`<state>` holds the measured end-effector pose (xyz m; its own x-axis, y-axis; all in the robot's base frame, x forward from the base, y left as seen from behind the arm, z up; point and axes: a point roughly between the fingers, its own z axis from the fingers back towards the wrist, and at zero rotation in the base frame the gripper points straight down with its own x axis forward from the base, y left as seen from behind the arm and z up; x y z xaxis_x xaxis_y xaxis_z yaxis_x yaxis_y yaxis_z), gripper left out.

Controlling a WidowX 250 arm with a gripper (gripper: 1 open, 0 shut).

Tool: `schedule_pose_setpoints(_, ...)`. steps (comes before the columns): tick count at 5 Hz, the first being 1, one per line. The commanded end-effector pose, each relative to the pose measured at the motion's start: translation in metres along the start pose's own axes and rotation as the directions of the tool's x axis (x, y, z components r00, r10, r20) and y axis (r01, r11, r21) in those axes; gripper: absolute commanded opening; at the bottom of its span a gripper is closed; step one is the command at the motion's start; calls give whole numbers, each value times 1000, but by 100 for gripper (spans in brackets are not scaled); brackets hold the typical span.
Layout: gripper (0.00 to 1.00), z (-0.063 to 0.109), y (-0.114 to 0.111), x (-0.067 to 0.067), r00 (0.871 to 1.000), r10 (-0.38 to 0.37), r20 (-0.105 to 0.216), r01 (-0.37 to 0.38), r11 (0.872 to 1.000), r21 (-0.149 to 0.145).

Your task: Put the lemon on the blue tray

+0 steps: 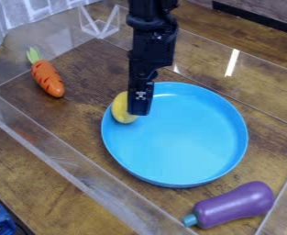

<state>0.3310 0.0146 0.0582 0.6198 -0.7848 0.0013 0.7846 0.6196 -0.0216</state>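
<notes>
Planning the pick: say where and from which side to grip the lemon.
Grip the lemon across its narrow middle, coming straight down from above. It lies at the blue tray's left rim, so low side access looks blocked there. The gripper, open, already hangs over it.

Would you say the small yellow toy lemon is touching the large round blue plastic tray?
Touching: the camera view shows the lemon resting against the tray's left rim.

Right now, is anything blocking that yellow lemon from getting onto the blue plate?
Nothing visible does. The lemon lies right against the blue tray's left rim, the gripper at it. The carrot and eggplant lie well aside.
</notes>
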Motion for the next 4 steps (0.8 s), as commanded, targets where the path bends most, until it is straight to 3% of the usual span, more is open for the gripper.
schedule_pose_setpoints(1,100,11,7,-5,999,15,40,-17,999,40)
schedule_pose_setpoints(3,100,3,8,-9,998,27,55,-29,999,45)
schedule_pose_setpoints(4,0,1,9,-11,997,30,65,-34,998,52)
